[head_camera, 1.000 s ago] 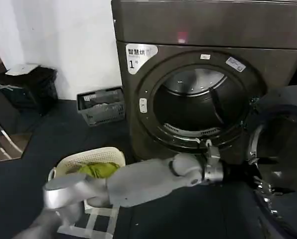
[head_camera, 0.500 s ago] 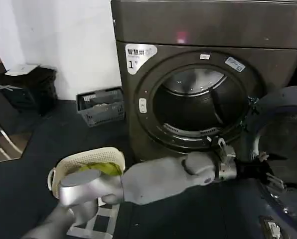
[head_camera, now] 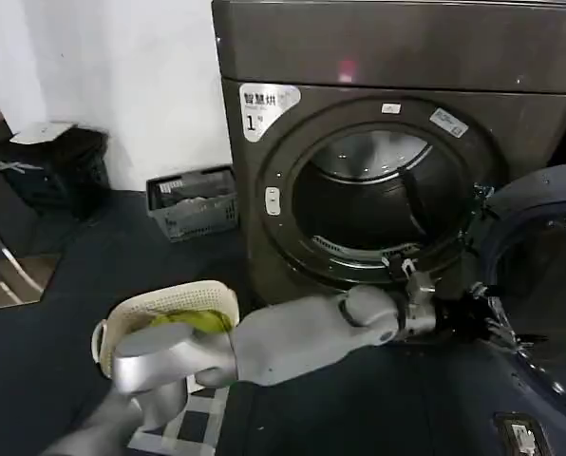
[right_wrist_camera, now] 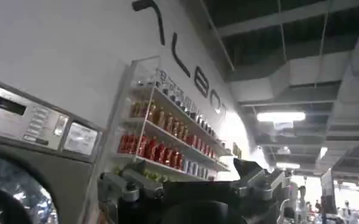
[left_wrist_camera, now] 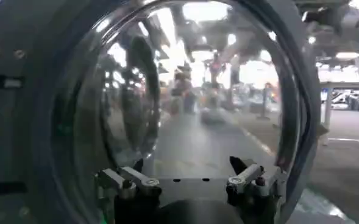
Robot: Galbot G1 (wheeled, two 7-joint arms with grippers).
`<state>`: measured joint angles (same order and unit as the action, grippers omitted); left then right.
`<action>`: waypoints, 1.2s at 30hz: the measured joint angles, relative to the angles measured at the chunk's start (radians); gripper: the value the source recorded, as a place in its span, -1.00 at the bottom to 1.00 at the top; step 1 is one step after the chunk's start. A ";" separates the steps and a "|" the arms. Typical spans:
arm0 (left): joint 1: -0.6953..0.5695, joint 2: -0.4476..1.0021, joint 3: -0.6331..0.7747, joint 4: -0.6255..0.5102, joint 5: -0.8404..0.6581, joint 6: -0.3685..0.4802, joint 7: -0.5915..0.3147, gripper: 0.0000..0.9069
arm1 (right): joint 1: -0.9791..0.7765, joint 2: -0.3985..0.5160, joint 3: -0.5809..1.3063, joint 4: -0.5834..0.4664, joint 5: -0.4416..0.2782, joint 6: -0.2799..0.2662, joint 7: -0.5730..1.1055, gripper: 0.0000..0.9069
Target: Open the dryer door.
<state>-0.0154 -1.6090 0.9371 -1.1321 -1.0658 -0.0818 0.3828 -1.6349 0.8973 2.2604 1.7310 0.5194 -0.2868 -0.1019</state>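
One arm working: left gripper (head_camera: pixel 492 318), jaws spread, pressing inner rim of round chrome-ringed glass dryer door (head_camera: pixel 547 285), hanging open beside dark grey-brown dryer (head_camera: pixel 378 66). Final swing stage; next, pushing wider.

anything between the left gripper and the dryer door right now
Nothing visible. The left gripper is right up against the inner face of the dryer door, which is swung open to the right of the dryer.

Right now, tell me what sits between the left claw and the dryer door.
Nothing. In the head view the left claw is right at the inner face of the swung-open dryer door; the left wrist view shows its open fingers facing the glass.
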 joint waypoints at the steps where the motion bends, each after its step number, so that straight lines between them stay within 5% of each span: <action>1: 0.001 0.000 0.000 0.005 0.005 -0.001 0.000 1.00 | -0.003 -0.001 0.005 0.000 0.000 0.000 0.000 1.00; 20: 0.016 0.000 0.021 0.007 0.036 -0.074 -0.036 1.00 | -0.011 0.005 0.024 -0.002 0.000 0.019 -0.007 1.00; 36: 0.021 0.000 0.042 -0.024 0.052 -0.326 -0.107 1.00 | -0.015 -0.005 0.033 -0.009 -0.002 0.073 -0.022 1.00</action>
<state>0.0057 -1.6091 0.9791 -1.1561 -1.0139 -0.4078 0.2759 -1.6496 0.8926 2.2931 1.7216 0.5170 -0.2141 -0.1241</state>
